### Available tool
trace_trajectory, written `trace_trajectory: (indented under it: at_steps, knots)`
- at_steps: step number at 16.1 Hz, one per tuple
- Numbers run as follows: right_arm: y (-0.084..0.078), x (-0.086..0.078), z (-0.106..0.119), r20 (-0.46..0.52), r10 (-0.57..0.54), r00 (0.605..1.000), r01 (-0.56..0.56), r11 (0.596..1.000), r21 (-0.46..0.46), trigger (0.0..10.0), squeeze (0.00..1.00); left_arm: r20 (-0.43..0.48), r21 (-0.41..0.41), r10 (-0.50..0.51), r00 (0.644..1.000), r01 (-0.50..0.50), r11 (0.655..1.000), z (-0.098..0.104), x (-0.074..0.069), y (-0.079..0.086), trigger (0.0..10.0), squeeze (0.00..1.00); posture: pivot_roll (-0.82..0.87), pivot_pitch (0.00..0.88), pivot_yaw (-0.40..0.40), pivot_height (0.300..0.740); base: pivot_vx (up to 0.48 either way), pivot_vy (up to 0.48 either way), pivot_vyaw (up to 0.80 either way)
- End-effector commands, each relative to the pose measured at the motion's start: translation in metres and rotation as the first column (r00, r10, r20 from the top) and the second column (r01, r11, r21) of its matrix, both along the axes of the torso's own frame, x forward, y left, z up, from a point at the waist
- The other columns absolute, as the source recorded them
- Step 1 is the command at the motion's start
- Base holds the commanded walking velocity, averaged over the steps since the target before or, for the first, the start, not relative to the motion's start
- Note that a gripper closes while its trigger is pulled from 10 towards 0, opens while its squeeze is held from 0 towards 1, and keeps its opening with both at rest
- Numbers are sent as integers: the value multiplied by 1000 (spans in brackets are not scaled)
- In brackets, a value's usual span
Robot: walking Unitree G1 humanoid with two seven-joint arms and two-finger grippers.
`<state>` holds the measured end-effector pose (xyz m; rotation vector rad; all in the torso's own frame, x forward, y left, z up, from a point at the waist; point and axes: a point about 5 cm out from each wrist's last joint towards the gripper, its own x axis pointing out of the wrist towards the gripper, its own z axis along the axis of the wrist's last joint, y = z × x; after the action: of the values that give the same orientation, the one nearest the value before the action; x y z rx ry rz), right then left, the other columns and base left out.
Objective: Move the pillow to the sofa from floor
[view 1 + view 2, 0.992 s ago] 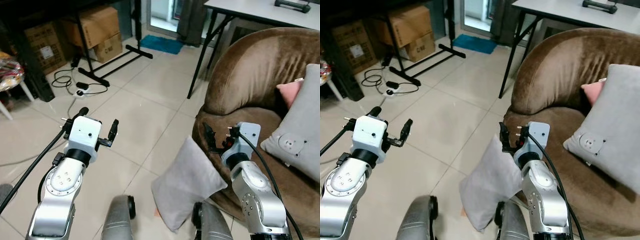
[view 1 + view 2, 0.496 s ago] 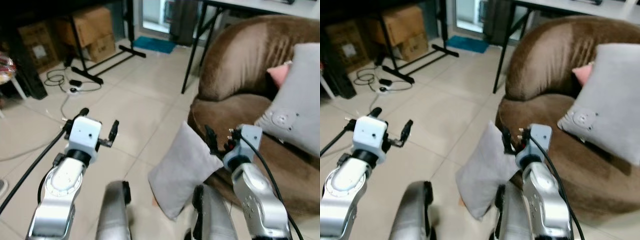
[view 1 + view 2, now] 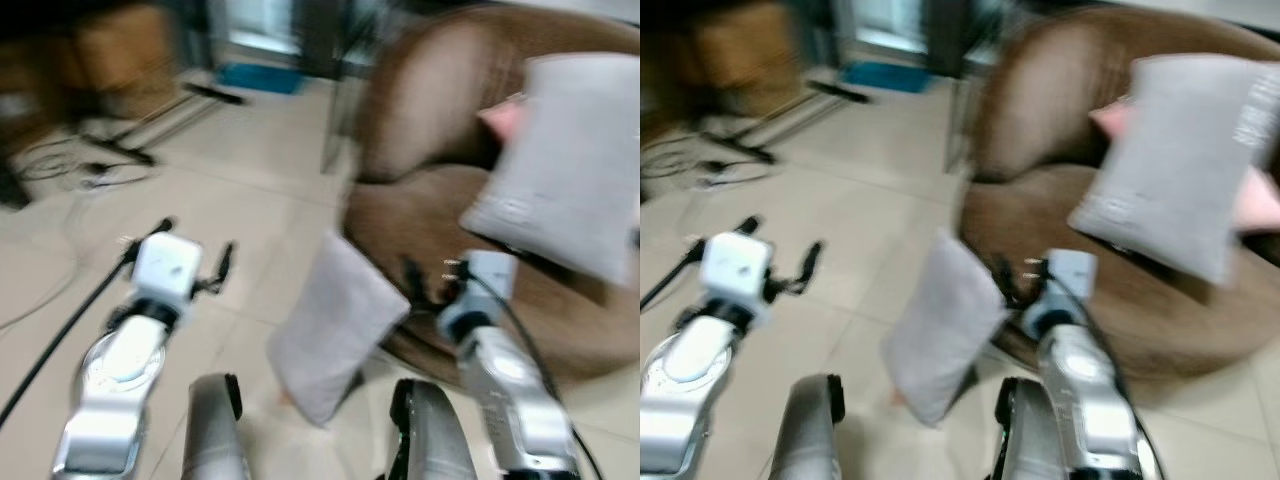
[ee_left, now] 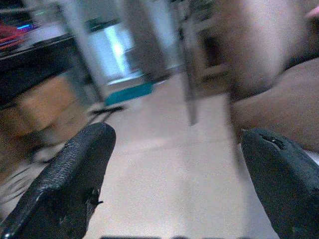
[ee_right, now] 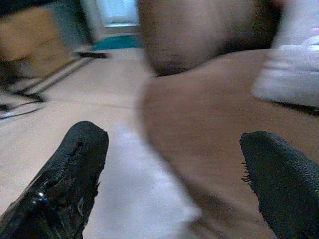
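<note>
View: whole pic is blurred and has shifted vs a sec ago — sofa and pillow sit further left in frame now, boxes and cable slide off. That's the camera turning/stepping w/ the robot, not things moving.
Left hand (image 3: 196, 268): held up over the tiled floor (image 3: 260, 210), fingers spread wide, nothing between them; same pose rel. to body as before. Left wrist view looks past both fingers (image 4: 65, 184) at bare floor.
Pillow (image 3: 335, 340): grey, on the floor, propped up on edge, leaning against the sofa's front; not touched by either hand. Sits between the two arms, nearer the right one.
Right hand (image 3: 425, 285): just beside the pillow's upper right edge, over the seat front, fingers spread, empty. Right wrist view has pillow corner (image 5: 149, 199) low between its fingers.
Sofa (image 3: 430, 200): brown, round; 2nd grey cushion (image 3: 560, 165) and a pink one (image 3: 500, 118) already lean on its back.
Meaning: approach phase, prob. robot squaring up to the pillow; no grasp yet, pick not begun.
Next: likely lower the right hand onto the pillow's top edge.
</note>
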<state>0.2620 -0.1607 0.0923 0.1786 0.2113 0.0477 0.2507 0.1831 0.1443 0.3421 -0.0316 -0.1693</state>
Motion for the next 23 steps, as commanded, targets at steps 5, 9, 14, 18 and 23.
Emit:
trace_trajectory:
  at_steps: [5,9,14,18,23]
  knots:
    - [6,3,6,27,50,998,-48,998,-50,10000,1000,-4,13,12,1000,-12,1000,0,-1,5,10000,0,92,0,-21,510,254,0,109]
    - [7,3,5,29,43,999,-41,998,-57,10000,1000,-4,15,11,1000,-11,1000,0,-1,5,10000,0,94,0,-24,510,253,0,800]
    - [4,4,5,29,29,999,-27,999,-43,10000,1000,-9,31,11,1000,-11,999,-1,-1,5,10000,0,94,0,-22,510,50,0,0]
    - [3,5,2,-3,46,999,-46,998,-48,10000,0,-7,45,10,1000,-10,999,-1,0,6,10000,0,93,0,-17,505,0,0,0]
    - [6,18,-12,-57,97,994,-99,994,-36,10000,0,-42,64,-63,997,65,996,-6,3,2,10000,0,88,0,-19,460,0,0,0]
